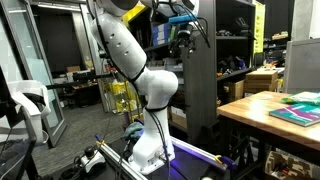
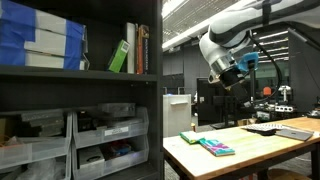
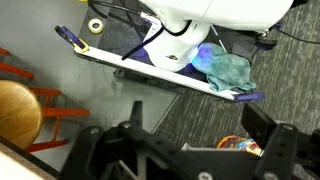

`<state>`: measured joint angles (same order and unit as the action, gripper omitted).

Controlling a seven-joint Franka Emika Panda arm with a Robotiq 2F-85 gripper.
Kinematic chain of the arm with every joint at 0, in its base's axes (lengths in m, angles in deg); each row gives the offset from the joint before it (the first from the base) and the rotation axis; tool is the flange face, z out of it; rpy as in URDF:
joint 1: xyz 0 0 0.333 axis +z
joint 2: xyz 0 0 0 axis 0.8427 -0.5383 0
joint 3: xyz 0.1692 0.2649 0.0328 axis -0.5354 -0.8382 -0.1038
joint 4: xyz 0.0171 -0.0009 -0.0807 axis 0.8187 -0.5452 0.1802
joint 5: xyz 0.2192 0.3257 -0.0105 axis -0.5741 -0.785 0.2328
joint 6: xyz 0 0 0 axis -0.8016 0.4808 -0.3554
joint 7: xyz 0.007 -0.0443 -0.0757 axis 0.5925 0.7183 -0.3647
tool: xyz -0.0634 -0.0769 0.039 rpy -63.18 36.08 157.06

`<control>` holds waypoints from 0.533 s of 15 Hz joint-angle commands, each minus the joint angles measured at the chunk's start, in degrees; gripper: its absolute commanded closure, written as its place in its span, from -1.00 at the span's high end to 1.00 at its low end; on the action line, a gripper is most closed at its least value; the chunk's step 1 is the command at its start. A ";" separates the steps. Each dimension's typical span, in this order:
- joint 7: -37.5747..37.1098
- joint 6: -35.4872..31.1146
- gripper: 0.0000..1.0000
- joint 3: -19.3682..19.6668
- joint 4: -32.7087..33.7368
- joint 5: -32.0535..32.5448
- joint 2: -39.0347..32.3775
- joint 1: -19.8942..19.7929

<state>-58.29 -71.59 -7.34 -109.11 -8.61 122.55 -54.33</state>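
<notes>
My gripper (image 3: pixel 198 118) is open and empty in the wrist view, with its two black fingers spread wide. It hangs high in the air over the grey floor. In exterior view 1 the white arm is raised, with the gripper (image 1: pixel 182 40) next to a tall dark shelf unit (image 1: pixel 203 80). It (image 2: pixel 232 75) touches nothing. Under the jaws in the wrist view, a colourful object (image 3: pixel 240 143) peeks over a pale edge; what it is cannot be told.
The robot base (image 3: pixel 185 25) stands on a purple-edged plate with a teal cloth (image 3: pixel 228 68) on it. A wooden stool (image 3: pixel 18 110) is nearby. Teal books (image 2: pixel 217 147) lie on the table (image 1: pixel 262 108). A shelf with bins (image 2: pixel 80 130) fills the foreground.
</notes>
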 commanded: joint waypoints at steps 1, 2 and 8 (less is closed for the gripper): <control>-0.27 -0.76 1.00 -0.95 -1.47 -3.36 3.29 1.88; -1.10 -1.66 1.00 -1.18 -1.65 -5.41 3.66 1.93; -3.50 -5.05 1.00 -3.67 -2.95 -13.15 5.17 1.99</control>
<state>-59.66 -74.62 -9.92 -110.60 -18.40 125.51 -52.71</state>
